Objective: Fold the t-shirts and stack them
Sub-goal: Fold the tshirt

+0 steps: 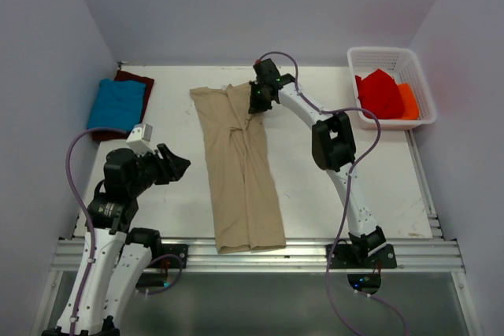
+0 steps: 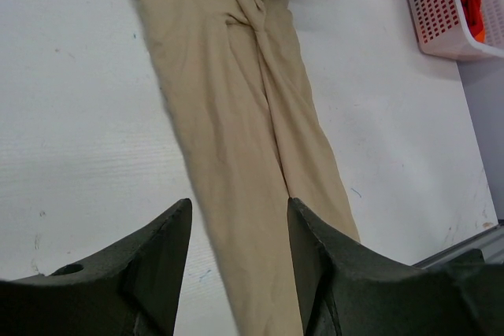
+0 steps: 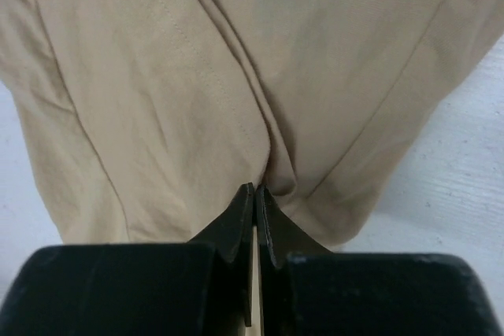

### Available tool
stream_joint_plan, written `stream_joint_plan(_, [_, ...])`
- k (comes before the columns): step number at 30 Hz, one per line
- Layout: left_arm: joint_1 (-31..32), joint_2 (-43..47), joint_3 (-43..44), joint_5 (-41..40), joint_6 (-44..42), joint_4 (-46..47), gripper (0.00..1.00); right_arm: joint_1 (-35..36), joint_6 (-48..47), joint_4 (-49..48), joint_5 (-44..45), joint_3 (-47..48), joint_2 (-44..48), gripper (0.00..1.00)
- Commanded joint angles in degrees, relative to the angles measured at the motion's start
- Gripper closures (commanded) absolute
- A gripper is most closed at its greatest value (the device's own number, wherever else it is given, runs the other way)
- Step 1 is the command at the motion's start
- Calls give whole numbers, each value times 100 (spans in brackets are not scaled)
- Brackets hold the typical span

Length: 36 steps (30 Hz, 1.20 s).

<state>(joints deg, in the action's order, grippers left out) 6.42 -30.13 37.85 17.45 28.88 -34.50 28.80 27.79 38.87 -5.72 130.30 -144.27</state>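
At the far end of the table, the right gripper (image 1: pixel 254 106) was clamped together on a pinch of the tan soft-cloth t-shirt (image 1: pixel 240 179). The right wrist view showed its jaws (image 3: pixel 254 194) closed, with beige folds bunching just ahead of them. The garment lay as a long narrow strip down the middle, from the far side to the near edge. The left gripper (image 1: pixel 178 166) hovered to the left of the strip, its jaws apart and holding nothing.

The step in hand looked like tugging the creased cloth at the far end to straighten it. To do this well, the pinch should probably take in every layer, since a twisted crease (image 2: pixel 256 33) sat just below the grip and could drag loose. A low, straight pull along the strip would likely keep the edges aligned. The free left gripper could pin the near half so it does not slide.

The white matte tabletop (image 1: pixel 307 194) was lightly scuffed and bounded at the near edge by a silver aluminium rail (image 1: pixel 260 253). Plain pale lilac walls (image 1: pixel 236 5) enclosed it on three sides. In the far left corner a folded bright blue cloth t-shirt (image 1: pixel 116 104) rested on a dark maroon cloth t-shirt (image 1: pixel 138 79). At the far right a white plastic lattice basket (image 1: pixel 390 53) held red cloth (image 1: pixel 379 94) and orange cloth (image 1: pixel 408 101).
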Motion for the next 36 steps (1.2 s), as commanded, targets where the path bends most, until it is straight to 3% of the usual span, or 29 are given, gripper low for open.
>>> stream_joint_plan(1, [0, 69, -14, 83, -41, -48, 45, -6, 68, -327, -561, 75, 408, 100])
stream_joint_plan(6, [0, 51, -14, 65, -14, -13, 45, -6, 462, -1407, -1877, -171, 382, 100])
stream_joint_plan(12, [9, -10, 21, -5, -23, -39, 46, 21, 955, -2286, -2723, -329, 136, 100])
stream_joint_plan(19, [9, -81, -23, 4, 12, 57, 46, 65, 1632, -3701, -4305, -752, -127, 100])
stream_joint_plan(23, [0, -90, -5, -14, 21, 75, 46, 109, 1415, -3361, -4623, -594, -286, 100])
stream_joint_plan(24, [9, -98, -5, -5, 21, 84, 46, 109, 1326, -3221, -4579, -585, -286, 91])
stream_joint_plan(25, [0, -116, 3, -5, 38, 84, 46, 126, 1247, -3028, -4579, -593, -286, 61])
stream_joint_plan(28, [0, -116, -31, -23, 56, 110, 46, 117, 869, -2658, -4518, -655, -164, 21])
stream_joint_plan(31, [0, -125, -119, 39, 108, 215, 46, 118, 553, -2744, -4395, -1111, 152, 6])
stream_joint_plan(36, [0, -2, -321, 170, 188, 496, 45, 109, 438, -3402, -4202, -2366, 1501, 4])
